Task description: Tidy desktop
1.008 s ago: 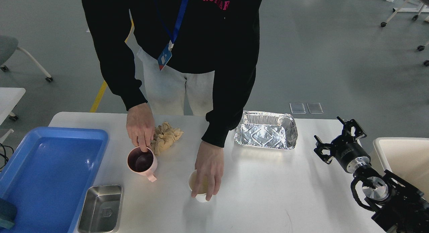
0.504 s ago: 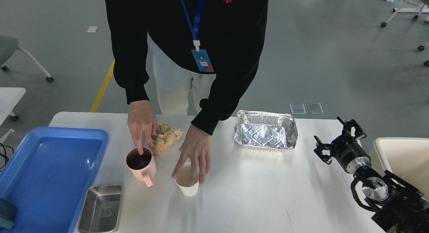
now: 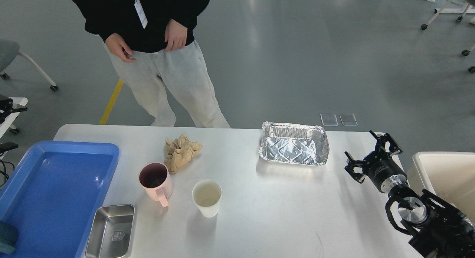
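Note:
The desktop point(image 3: 259, 213) is a wide white tabletop. On it stand a pink mug point(image 3: 156, 182), a white paper cup point(image 3: 207, 197), a crumpled brown paper wad point(image 3: 181, 152) and an empty foil tray point(image 3: 295, 148). My right gripper point(image 3: 369, 154) hovers over the desktop's right end, to the right of the foil tray, open and empty. Two black parts at the left edge point(image 3: 11, 105) may belong to my left arm. They are mostly cut off.
A blue plastic tray point(image 3: 52, 191) lies at the left with a small steel tray point(image 3: 111, 231) beside it. A cream bin point(image 3: 445, 172) stands at the right. A person point(image 3: 163, 65) stands behind the desktop's far edge, hands off it.
The person has let go of the mug and the paper cup, and stepped back and left. My right gripper has shifted slightly left. Black parts have appeared at the left edge.

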Robot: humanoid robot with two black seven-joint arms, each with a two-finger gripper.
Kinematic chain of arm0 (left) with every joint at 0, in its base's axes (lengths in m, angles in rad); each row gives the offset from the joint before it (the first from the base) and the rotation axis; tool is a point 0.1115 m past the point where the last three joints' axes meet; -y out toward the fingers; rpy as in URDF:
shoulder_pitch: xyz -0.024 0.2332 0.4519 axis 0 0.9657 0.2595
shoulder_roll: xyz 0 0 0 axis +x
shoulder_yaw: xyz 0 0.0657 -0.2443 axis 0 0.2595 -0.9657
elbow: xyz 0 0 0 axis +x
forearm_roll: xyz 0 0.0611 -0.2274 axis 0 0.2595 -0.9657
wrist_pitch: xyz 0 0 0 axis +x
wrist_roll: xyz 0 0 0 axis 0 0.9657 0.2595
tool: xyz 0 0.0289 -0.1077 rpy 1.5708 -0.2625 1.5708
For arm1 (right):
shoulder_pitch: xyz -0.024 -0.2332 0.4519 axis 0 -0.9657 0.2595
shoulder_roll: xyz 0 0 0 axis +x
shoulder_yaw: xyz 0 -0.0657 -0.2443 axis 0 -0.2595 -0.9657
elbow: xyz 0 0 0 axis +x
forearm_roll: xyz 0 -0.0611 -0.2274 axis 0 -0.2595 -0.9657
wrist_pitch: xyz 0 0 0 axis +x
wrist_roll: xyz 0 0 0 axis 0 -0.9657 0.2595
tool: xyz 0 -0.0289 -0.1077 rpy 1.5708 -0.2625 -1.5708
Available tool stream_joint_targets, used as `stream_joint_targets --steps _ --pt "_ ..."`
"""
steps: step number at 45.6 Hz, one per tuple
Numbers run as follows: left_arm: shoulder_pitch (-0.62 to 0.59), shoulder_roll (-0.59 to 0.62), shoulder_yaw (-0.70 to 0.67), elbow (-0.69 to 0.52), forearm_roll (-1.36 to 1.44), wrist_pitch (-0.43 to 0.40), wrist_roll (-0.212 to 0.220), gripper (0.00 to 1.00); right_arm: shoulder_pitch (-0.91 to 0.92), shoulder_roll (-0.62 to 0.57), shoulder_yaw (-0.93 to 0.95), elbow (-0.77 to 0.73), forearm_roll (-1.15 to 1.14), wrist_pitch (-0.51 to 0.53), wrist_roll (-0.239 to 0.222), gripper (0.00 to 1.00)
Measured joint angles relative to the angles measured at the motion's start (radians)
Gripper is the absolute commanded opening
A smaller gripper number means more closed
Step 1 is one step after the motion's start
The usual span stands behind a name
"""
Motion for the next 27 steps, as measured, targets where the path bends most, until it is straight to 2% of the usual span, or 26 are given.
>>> stream_joint_targets --steps 5,13,20,27 --pt "-0.009 -0.036 0.000 0.000 0.050 0.048 0.051 0.96 0.001 0.006 0.000 0.000 -0.006 -0.002 0.000 1.00" --pt "-0.014 -0.085 0.002 0.001 0.113 0.119 0.075 0.96 0.003 0.021 0.000 0.000 -0.007 -0.007 0.000 1.00" --pt "-0.015 -0.143 0.005 0.015 0.115 0.193 0.123 0.96 0.004 0.029 0.000 0.000 -0.007 -0.010 0.000 1.00" --pt "-0.015 -0.183 0.026 0.017 0.123 0.220 0.147 0.97 0.004 0.030 0.000 0.000 -0.008 -0.013 0.000 1.00"
